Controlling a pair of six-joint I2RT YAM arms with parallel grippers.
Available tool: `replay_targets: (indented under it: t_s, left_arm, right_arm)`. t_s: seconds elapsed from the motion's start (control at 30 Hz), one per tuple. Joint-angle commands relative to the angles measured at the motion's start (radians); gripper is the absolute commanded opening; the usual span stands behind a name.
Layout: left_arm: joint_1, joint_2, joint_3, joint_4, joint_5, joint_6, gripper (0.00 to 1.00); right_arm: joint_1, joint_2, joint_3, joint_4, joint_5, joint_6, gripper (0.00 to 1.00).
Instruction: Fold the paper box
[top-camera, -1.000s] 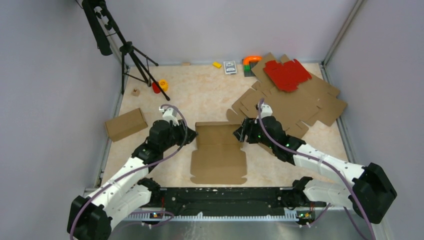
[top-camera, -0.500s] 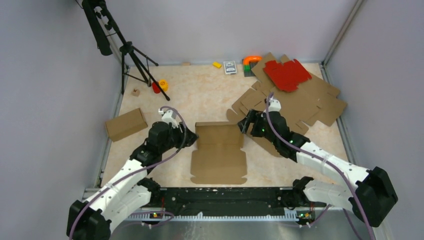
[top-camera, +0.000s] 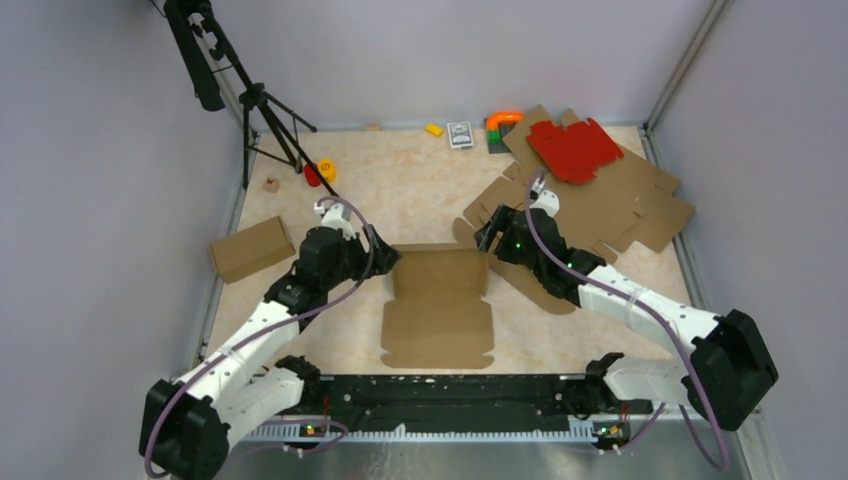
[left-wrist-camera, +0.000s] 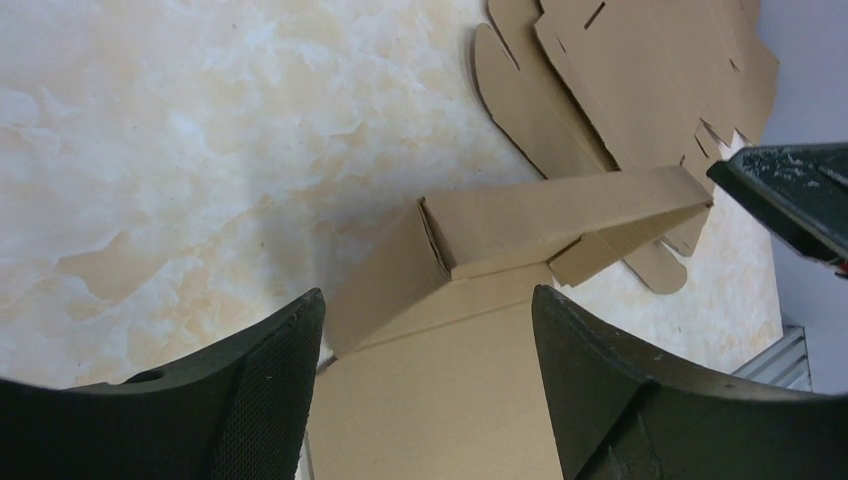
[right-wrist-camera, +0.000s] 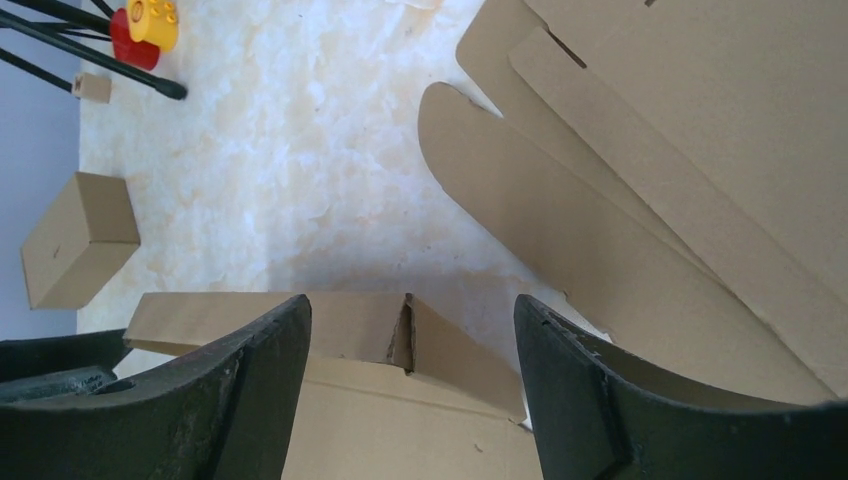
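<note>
Brown cardboard paper box (top-camera: 438, 310) lay between the two claws, its far wall standing just ahead of the left gripper (top-camera: 380, 259) and right gripper (top-camera: 485, 243), both spread open and holding nothing, while the panels nearer their wrists lay flat, seemingly not yet folded.

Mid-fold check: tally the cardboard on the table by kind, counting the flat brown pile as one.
Half-folded box: 1
Closed box: 1
Red sheet: 1
Flat brown pile: 1
Total: 4
</note>
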Motion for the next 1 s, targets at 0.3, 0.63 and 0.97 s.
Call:
replay_targets:
  t_s: [0.3, 0.63, 0.97]
  left_arm:
    - [0.031, 0.178, 0.083, 0.175, 0.053, -0.021, 0.67]
    - [0.031, 0.240, 0.063, 0.222, 0.172, -0.050, 0.48]
    - [0.029, 0.164, -0.021, 0.280, 0.187, -0.097, 0.40]
  right_arm:
    - [-0.011, 0.067, 0.024, 0.042, -0.061, 0.085, 0.57]
    - [-0.010, 0.067, 0.004, 0.070, -0.106, 0.129, 0.50]
    - [0.020, 0.049, -0.030, 0.101, -0.108, 0.178, 0.32]
